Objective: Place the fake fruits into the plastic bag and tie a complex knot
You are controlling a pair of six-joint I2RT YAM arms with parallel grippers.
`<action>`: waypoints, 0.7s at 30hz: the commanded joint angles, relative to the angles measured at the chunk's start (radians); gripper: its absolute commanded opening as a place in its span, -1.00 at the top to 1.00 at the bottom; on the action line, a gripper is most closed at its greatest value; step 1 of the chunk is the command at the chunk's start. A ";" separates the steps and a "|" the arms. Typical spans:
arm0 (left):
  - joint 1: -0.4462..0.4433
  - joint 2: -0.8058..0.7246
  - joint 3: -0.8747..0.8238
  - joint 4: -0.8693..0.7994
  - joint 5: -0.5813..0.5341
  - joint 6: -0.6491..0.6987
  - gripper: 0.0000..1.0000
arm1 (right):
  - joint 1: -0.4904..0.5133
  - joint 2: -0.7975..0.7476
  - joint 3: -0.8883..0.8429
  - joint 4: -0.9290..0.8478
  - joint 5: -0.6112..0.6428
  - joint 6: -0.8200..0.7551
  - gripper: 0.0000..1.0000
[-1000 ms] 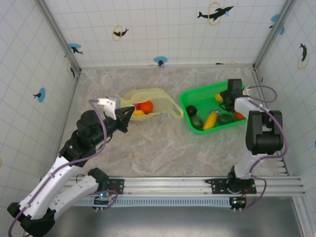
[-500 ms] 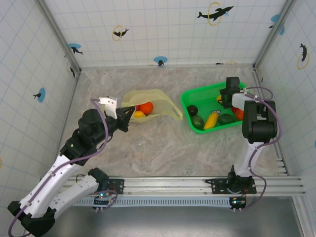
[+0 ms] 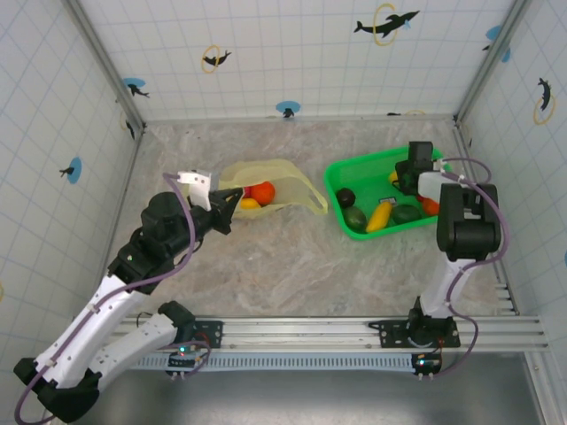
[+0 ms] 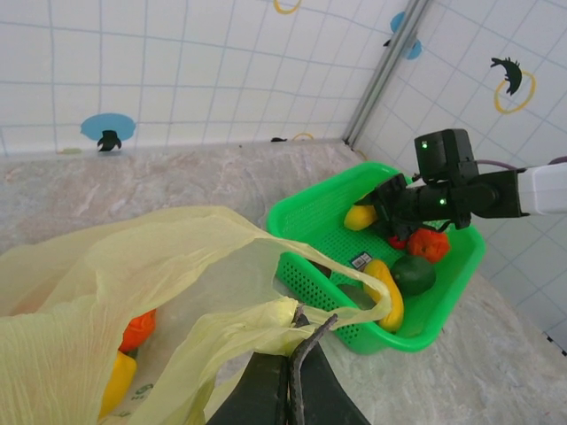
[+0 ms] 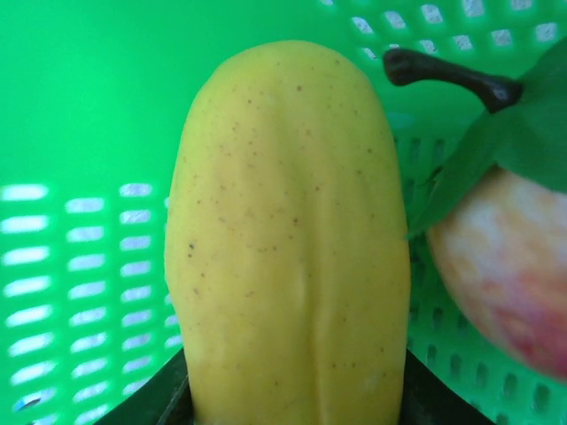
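Now | right gripper (image 3: 401, 181) closed onto yellow fruit (image 5: 288, 239) | left gripper (image 4: 301, 341) still pinching plastic bag (image 4: 133, 257)

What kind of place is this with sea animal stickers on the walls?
Most likely a robot practice booth: white grid walls box in a table, the left arm and right arm are bolted to a rail, and fake fruits sit in a green basket.

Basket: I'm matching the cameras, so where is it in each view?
Top external: basket right of centre, near the right wall.
Left wrist: right of centre, beyond the bag.
Right wrist: its green mesh behind the yellow fruit.
Shared landmark: that yellow fruit, at the basket's back wall.
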 commanded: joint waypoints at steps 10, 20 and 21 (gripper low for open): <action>-0.005 -0.021 0.006 -0.005 -0.005 0.011 1.00 | 0.011 -0.324 -0.180 0.042 -0.055 -0.103 0.18; -0.005 -0.093 -0.083 -0.014 0.013 -0.072 1.00 | 0.229 -0.654 -0.336 0.196 -0.134 -0.515 0.23; -0.006 -0.102 -0.092 -0.021 0.013 -0.082 1.00 | 0.264 -0.682 -0.345 0.218 -0.146 -0.565 0.23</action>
